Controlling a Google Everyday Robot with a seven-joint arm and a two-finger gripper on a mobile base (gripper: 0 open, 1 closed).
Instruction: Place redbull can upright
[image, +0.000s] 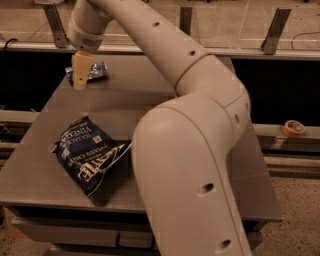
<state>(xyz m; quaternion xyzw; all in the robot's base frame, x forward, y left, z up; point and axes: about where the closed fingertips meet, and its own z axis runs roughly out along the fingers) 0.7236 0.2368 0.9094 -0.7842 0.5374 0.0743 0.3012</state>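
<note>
The redbull can (95, 70) lies on its side at the far left of the grey table (125, 100); it is blue and silver and crushed. My gripper (81, 71) hangs right in front of the can and hides its left part. I cannot tell whether the gripper touches the can.
A dark blue chip bag (89, 153) lies at the front left of the table. My arm (190, 150) fills the middle and right of the view and hides the green can. A roll of tape (293, 128) sits on a ledge to the right.
</note>
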